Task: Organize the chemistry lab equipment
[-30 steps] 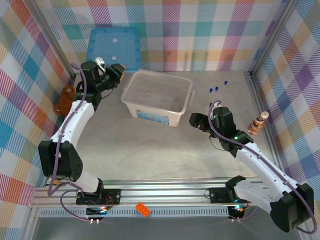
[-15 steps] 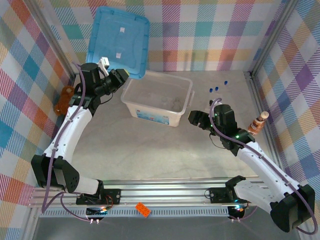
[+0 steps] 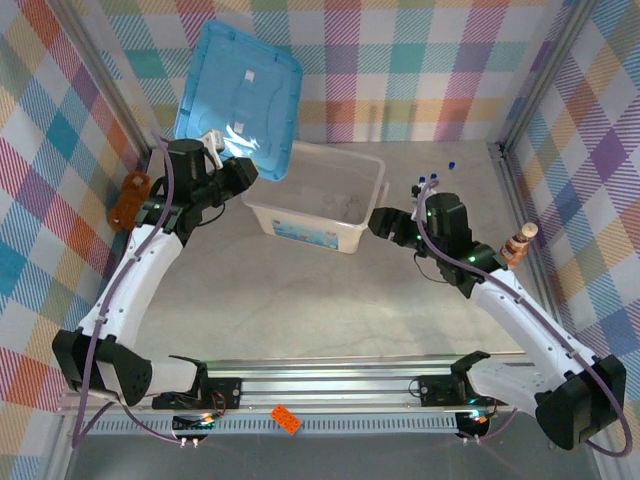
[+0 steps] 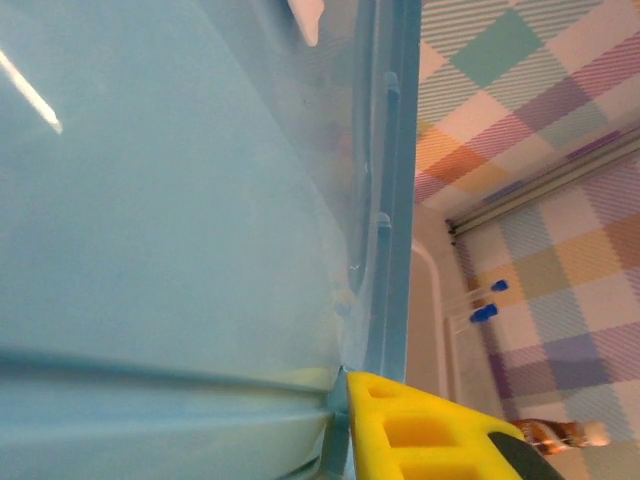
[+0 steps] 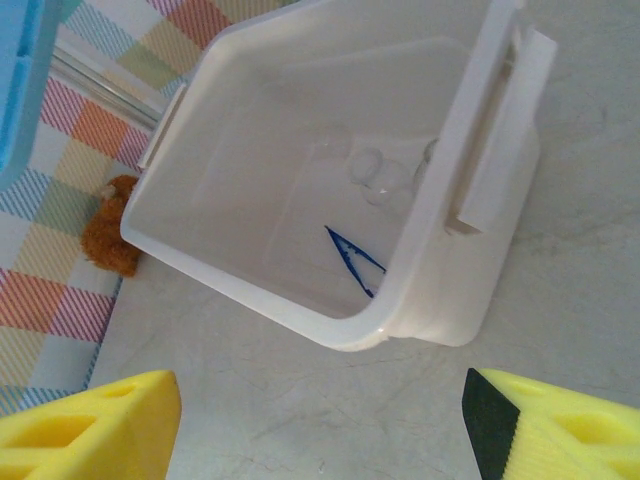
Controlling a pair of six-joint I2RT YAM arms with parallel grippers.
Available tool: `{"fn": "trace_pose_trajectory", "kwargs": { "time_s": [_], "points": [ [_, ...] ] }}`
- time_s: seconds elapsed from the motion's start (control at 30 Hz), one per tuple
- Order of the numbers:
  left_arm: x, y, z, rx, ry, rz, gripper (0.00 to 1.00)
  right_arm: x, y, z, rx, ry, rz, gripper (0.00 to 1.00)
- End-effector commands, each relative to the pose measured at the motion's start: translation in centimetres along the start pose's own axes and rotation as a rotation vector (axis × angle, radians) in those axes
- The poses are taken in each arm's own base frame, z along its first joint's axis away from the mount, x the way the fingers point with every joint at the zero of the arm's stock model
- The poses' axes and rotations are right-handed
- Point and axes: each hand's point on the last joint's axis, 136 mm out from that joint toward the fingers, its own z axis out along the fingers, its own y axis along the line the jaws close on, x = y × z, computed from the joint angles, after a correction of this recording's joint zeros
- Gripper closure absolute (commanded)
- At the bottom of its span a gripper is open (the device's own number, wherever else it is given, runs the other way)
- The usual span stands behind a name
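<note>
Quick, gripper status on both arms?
Left gripper: closed on the edge of the blue lid.
Right gripper: open, holding nothing.

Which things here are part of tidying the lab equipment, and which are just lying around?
Job: petri dishes, blue tweezers, test tubes, clear bin, blue lid.
Lying about: brown plush toy, striped bottle figure, orange brick.

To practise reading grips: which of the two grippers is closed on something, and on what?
The left gripper, shut on the edge of the blue lid, which tilts above the clear bin. The right gripper hangs open and empty beside it.
</note>
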Motion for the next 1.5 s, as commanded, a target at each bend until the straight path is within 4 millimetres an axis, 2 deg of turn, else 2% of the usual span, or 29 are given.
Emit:
{"fn": "trace_pose_trajectory", "kwargs": {
  "time_s": [0.0, 0.23, 0.5, 0.8, 0.97, 1.13, 1.27, 1.47],
  "points": [
    [-0.6, 0.1, -1.5, -0.045, -0.056, 0.104, 1.00, -1.0, 2.4, 0.0, -0.076, -0.007, -0.029, 0.24],
    [0.8, 0.8, -2.0, -0.150, -0.052, 0.232, 1.00, -1.5, 4.0, 1.0, -0.125, 0.020, -0.035, 0.24],
    [1.3, 0.3, -2.9, -0.263, -0.077, 0.396, 1.00, -2.7, 8.1, 2.3, -0.278, 0.093, -0.040, 0.23],
    [-0.2, 0.1, -4.5, -0.392, -0.133, 0.527, 1.00, -5.1, 12.1, 2.4, -0.415, 0.124, -0.030, 0.20],
    [-1.2, -0.2, -5.2, -0.474, -0.167, 0.624, 1.00, -7.2, 14.1, 2.1, -0.509, 0.129, -0.002, 0.18],
    [-1.5, -1.0, -5.4, -0.519, -0.187, 0.709, 1.00, -9.2, 15.6, 3.1, -0.607, 0.165, 0.065, 0.15],
    [-1.7, -1.5, -5.5, -0.567, -0.196, 0.778, 1.00, -10.5, 16.8, 2.9, -0.646, 0.164, 0.078, 0.14],
    [-1.8, -2.1, -5.5, -0.644, -0.201, 0.888, 1.00, -11.8, 17.2, 2.8, -0.653, 0.174, 0.101, 0.13]
  ]
}}
